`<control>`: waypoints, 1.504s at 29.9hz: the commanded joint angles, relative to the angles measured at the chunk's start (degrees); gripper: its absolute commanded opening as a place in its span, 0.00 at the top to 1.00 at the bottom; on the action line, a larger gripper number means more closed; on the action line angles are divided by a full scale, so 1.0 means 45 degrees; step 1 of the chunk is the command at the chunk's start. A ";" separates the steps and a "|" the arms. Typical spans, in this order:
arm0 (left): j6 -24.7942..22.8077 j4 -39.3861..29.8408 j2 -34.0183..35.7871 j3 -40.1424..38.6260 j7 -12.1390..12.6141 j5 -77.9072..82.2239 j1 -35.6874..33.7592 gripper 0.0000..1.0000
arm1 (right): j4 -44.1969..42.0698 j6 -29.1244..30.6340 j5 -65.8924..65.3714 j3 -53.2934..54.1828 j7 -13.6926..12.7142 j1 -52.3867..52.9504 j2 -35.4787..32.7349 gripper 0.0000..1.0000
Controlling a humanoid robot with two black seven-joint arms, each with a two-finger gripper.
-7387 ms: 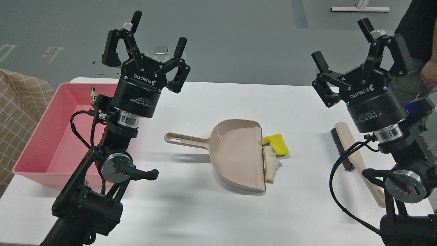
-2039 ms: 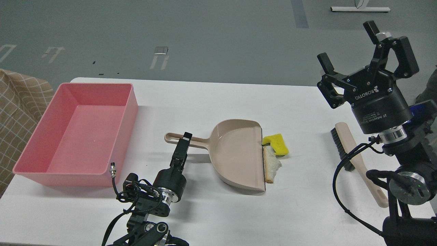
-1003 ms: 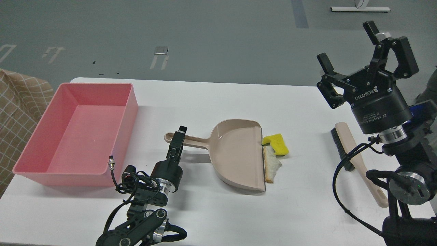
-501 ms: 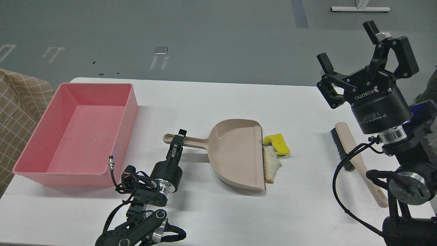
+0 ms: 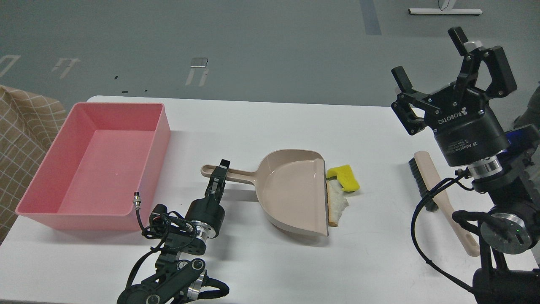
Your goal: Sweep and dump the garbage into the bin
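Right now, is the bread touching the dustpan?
Touching. In the head view the bread lies flush against the dustpan along its front lip, with no white table showing between them.

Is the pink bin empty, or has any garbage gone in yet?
Empty. The bin shows only bare pink floor; the yellow chunk and bread slice lie on the table at the dustpan's lip.

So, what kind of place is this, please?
Probably a robotics lab or test hall: a white table holding staged props, a pink tub and a dustpan, on a bare grey floor with taped markings.
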 commanded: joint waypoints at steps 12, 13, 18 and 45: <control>0.0000 0.0111 0.0078 0.0000 -0.1399 -0.0039 -0.0007 0.92 | -0.0001 -0.0052 0.0150 0.1746 -0.0373 0.1013 0.0000 0.00; 0.0000 0.0092 0.0078 0.0000 -0.1516 -0.0020 -0.0007 0.92 | -0.0001 0.0000 0.0228 0.1863 -0.0451 0.1072 0.0000 0.00; 0.0000 0.0072 0.0117 0.0000 -0.2004 0.0000 0.0031 0.92 | -0.0177 0.0000 0.1906 0.2236 -0.0608 0.1092 0.0000 0.00; 0.0000 -0.0084 0.0723 0.0410 -0.2767 0.0039 0.0129 0.91 | -0.0256 0.0000 -0.1334 0.5516 -0.0433 -0.0295 -0.3185 0.00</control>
